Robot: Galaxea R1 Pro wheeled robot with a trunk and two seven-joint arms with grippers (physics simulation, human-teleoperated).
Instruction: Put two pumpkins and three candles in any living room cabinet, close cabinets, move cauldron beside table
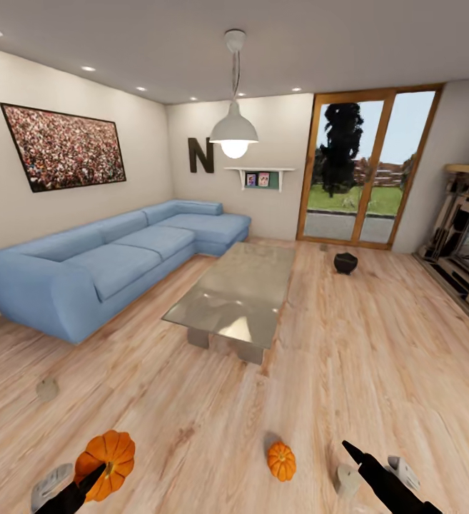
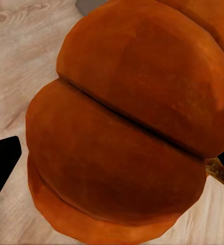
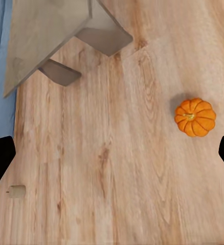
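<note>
Holding the bigger pumpkin (image 1: 107,460), the left pincer (image 1: 95,477) has its dark fingers spread wide, one tip on each side of the fruit in the left wrist view, and I judge it clamped on the pumpkin rather than open around it, though contact is hard to call from this close. That pumpkin (image 2: 127,122) is held above the wooden floor (image 1: 213,400) at about 7 o'clock in the head view. It looks rigid, rounded and smooth-skinned, so my read is that flat fingers could skate off the bulge; seating them in opposite grooves across the widest part seems the safest hold, not the stem.

Over at 5 o'clock the smaller pumpkin (image 1: 282,460) rests on the floor, also seen from the right wrist (image 3: 195,117). It should be light and an easy pinch across its ribs.

The right pincer (image 1: 368,457) hangs open and empty at 4 o'clock, just beside a pale candle (image 1: 347,477). Another candle (image 1: 47,389) stands at 8 o'clock near the blue sofa (image 1: 98,264). Stubby, hard cylinders, I'd guess: grip them round the sides, mid-height, and they shouldn't tip.

The black cauldron (image 1: 345,262) waits at 1 o'clock, near the far corner of the glass-topped coffee table (image 1: 238,293). Its rim looks the likeliest handhold.
</note>
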